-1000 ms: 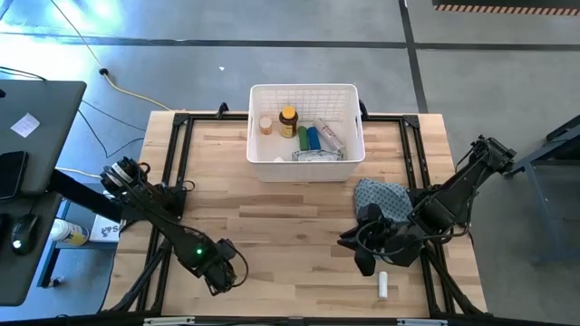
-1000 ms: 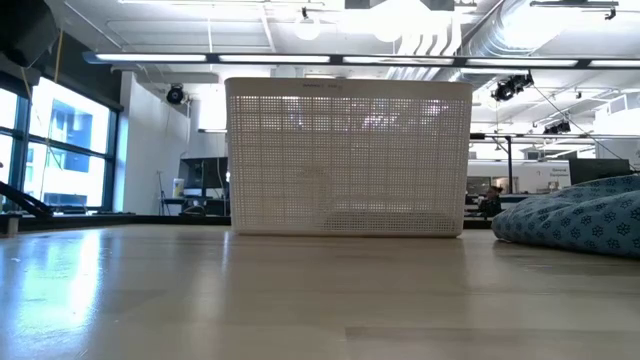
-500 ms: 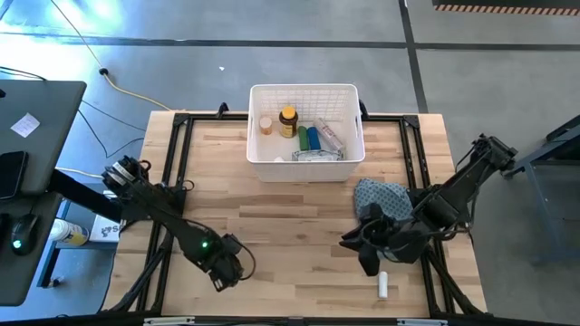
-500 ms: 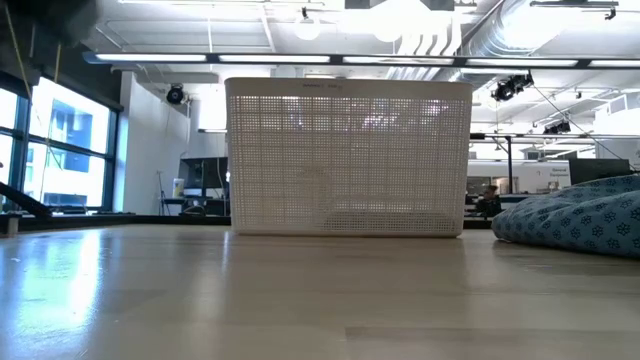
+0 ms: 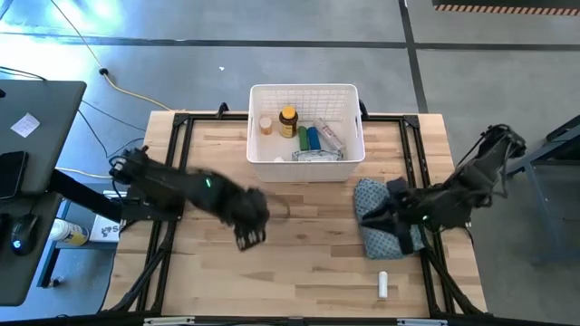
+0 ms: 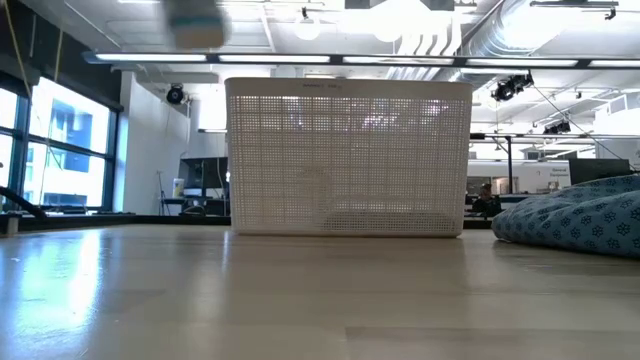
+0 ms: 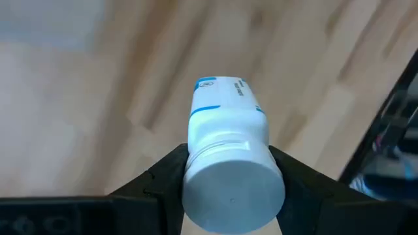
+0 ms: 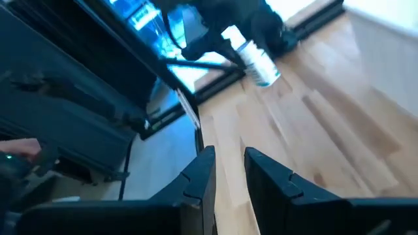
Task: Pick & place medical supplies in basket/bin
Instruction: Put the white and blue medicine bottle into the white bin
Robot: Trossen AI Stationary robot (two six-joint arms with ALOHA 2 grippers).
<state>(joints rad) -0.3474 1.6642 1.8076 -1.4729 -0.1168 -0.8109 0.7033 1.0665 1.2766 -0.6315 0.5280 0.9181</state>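
The left gripper [image 7: 228, 171] is clamped on 1 white pill bottle [image 7: 228, 153], cap toward the wrist, above bare table [image 5: 308, 235]. This looks like the carry step; next it should travel to the bin [image 5: 306, 167] ahead and release over it. The right gripper [image 8: 225, 173], empty, jaws narrowly apart, hovers by the cloth [image 5: 385, 226], 1 white tube [image 5: 382, 285] nearby. Only the wrist view confirms the grip; the low view misses it.

We see the basket [image 5: 306, 122] behind our left gripper [image 5: 250, 234], the cloth [image 5: 381, 222] under our right gripper [image 5: 391, 201], a small tube [image 5: 383, 285] before it.
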